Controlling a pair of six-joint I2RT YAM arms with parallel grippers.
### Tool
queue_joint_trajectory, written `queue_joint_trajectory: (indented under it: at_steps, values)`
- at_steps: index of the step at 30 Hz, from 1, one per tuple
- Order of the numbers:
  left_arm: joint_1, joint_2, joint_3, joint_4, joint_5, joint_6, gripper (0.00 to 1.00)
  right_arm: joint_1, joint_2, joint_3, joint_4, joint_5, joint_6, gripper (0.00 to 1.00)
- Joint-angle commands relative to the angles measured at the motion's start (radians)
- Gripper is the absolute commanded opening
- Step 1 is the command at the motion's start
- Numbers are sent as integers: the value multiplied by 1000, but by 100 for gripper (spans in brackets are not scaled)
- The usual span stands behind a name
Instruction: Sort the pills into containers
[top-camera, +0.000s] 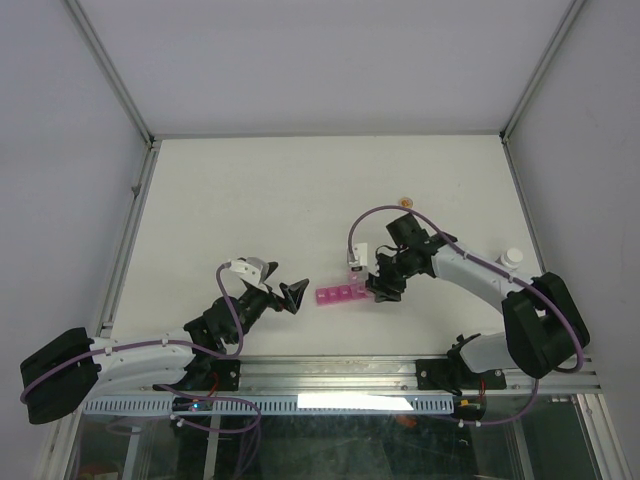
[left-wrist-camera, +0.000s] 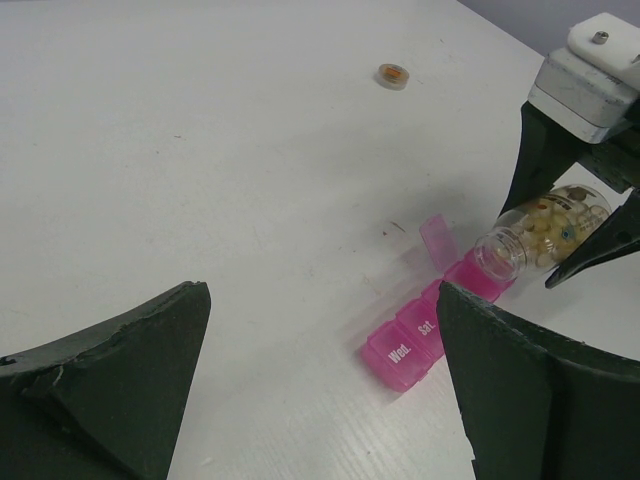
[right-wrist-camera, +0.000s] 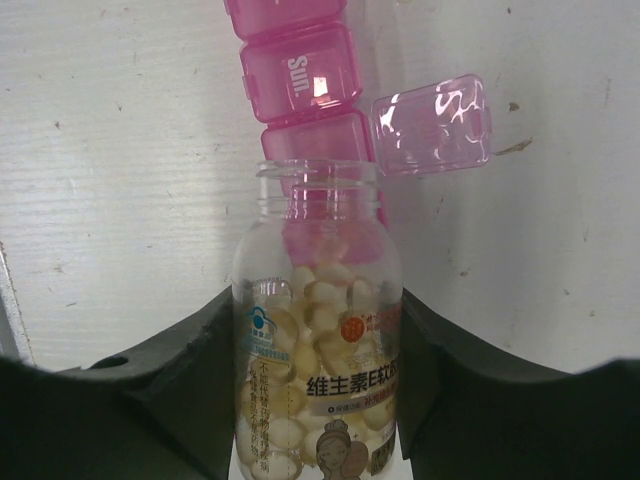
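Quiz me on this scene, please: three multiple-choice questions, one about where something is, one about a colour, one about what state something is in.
1. Where does the mouth of the clear bottle in the right gripper point?
A. Straight up.
B. At the open end compartment of the pill strip.
C. Away from the strip.

2. What colour is the pill strip?
A. Magenta.
B. Green.
C. Blue.

3. How is the left gripper?
A. Shut on a pill.
B. Shut on the strip.
C. Open, holding nothing.

Answers:
1 B: the right wrist view shows the mouth against the compartment whose lid is flipped back.
2 A: it is translucent magenta in every view.
3 C: its fingers stand wide apart with nothing held between them.
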Motion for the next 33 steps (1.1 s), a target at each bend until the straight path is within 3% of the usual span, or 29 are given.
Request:
queue_joint_trajectory:
  at_steps: [1,33]
  values:
    - [-3,-1,2,57,-21,20,99,13,5,49,-14,21,16,4]
    - [-3,2,1,58,-22,20,99,43,21,100,-55,89,32,4]
